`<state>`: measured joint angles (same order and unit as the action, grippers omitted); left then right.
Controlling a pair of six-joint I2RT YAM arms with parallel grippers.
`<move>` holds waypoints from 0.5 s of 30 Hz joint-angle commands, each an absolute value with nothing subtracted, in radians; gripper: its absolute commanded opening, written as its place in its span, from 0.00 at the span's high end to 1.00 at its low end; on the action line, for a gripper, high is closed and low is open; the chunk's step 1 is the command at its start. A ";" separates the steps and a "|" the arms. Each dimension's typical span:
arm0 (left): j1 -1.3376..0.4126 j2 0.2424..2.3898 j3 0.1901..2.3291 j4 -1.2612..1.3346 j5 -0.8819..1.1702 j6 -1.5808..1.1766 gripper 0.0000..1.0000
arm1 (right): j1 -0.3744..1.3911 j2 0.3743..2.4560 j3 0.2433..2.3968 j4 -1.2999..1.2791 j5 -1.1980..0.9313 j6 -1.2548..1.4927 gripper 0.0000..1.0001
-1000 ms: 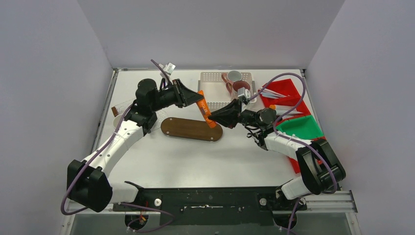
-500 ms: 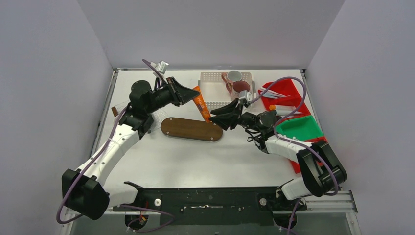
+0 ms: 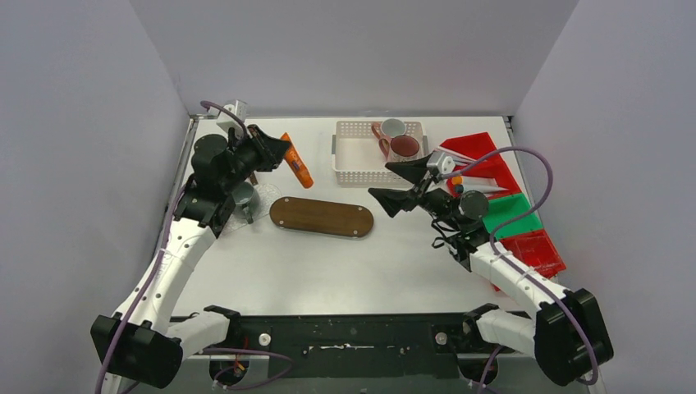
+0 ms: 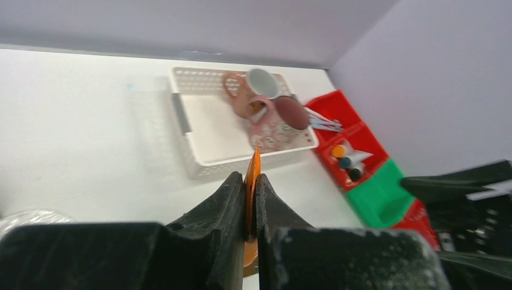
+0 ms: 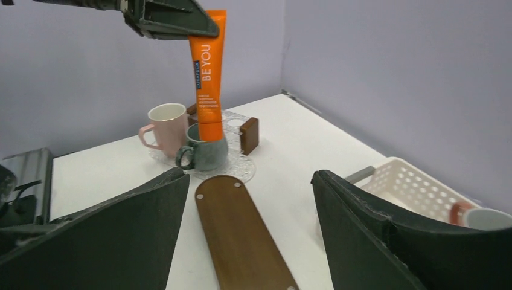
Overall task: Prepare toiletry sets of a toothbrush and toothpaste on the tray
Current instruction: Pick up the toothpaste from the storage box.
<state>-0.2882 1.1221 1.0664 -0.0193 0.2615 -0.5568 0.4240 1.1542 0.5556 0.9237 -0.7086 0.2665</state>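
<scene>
the orange tube is pinched by its flat end in the left hand, whose fingers are closed tight on it. it is held in the air, cap end down and tilted, above the back left of the bench, between the dish and the basket, touching neither. on the clear dish the pink mug and the green mug are set side by side. from the right wrist the tube's cap is seen in front of the green mug. the tray is laid in the middle of the bench. the maroon mug and the white mug are kept in the basket's right end. the right hand is spread wide and nothing is held in it. it is raised near the basket's front right corner. red and green bins are ranged along the right edge.
</scene>
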 commanded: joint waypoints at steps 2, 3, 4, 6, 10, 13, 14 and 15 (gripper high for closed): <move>-0.252 1.082 1.150 -0.126 0.040 -0.380 1.00 | 0.373 0.997 0.537 0.766 -0.558 0.155 0.19; -0.250 1.079 1.150 -0.128 0.013 -0.363 1.00 | 0.361 0.972 0.534 0.741 -0.540 0.155 0.17; -0.248 1.078 1.152 -0.132 -0.028 -0.347 1.00 | 0.350 0.943 0.531 0.715 -0.521 0.154 0.15; -0.240 1.080 1.156 -0.139 -0.099 -0.313 1.00 | 0.335 0.892 0.533 0.651 -0.473 0.139 0.11; -0.212 1.083 1.148 -0.128 -0.205 -0.258 1.00 | 0.325 0.790 0.532 0.528 -0.342 0.090 0.03; -0.174 1.092 1.130 -0.092 -0.259 -0.243 1.00 | 0.324 0.723 0.514 0.457 -0.234 0.058 0.00; -0.158 1.095 1.121 -0.078 -0.266 -0.240 1.00 | 0.324 0.701 0.507 0.439 -0.206 0.047 0.00; -0.141 1.100 1.113 -0.064 -0.271 -0.240 1.00 | 0.324 0.682 0.501 0.426 -0.174 0.039 0.00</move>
<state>-0.1932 1.1126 1.0943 -0.1616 -0.1658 -0.2901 0.3279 0.7513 0.5236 0.5236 -0.3569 0.1108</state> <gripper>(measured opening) 0.073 0.999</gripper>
